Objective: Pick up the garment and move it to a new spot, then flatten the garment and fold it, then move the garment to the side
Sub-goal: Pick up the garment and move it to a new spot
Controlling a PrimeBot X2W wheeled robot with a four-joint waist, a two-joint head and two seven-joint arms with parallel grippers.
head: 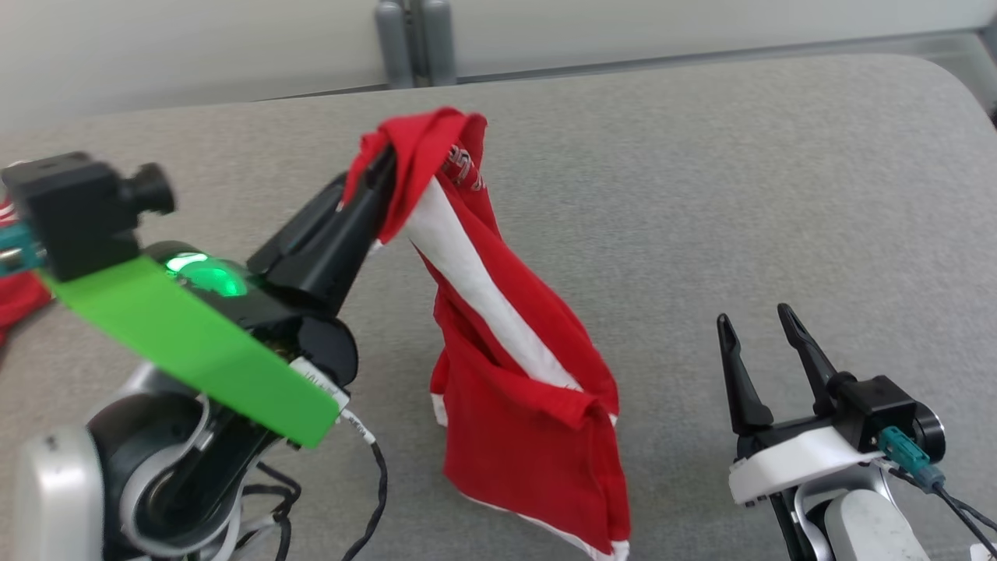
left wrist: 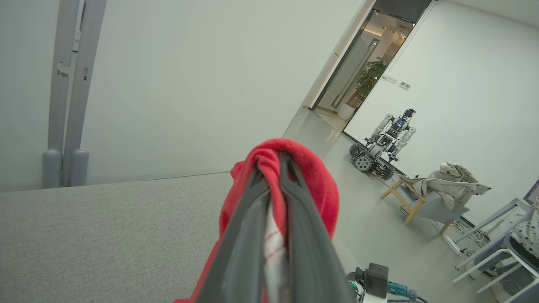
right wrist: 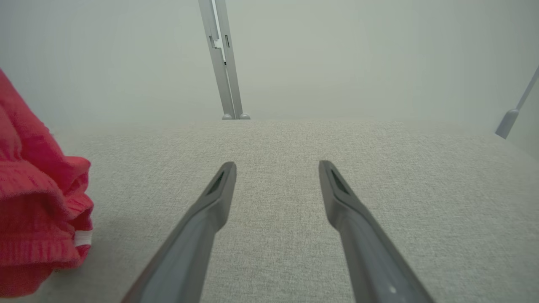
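Above the middle of the grey padded surface, the red garment with its white stripe hangs in a bunched column from my left hand; its lower hem drops toward the near edge, and I cannot tell whether it brushes the surface or hangs just clear; in the left wrist view the two dark fingers are pressed together with red and white cloth wedged between them and draped over their tips, so that hand is closed and gripping the garment near one end; my right hand sits low to the right, well apart from the cloth, its fingers spread wide with nothing between them, pointing out over bare grey fabric.

As I judge it, the pick-up is done and I am in the carry to a new spot; the garment is not yet set down; spreading it flat, folding it and shifting it to the side are all left, and I expect the idle right hand will be needed for the flattening.
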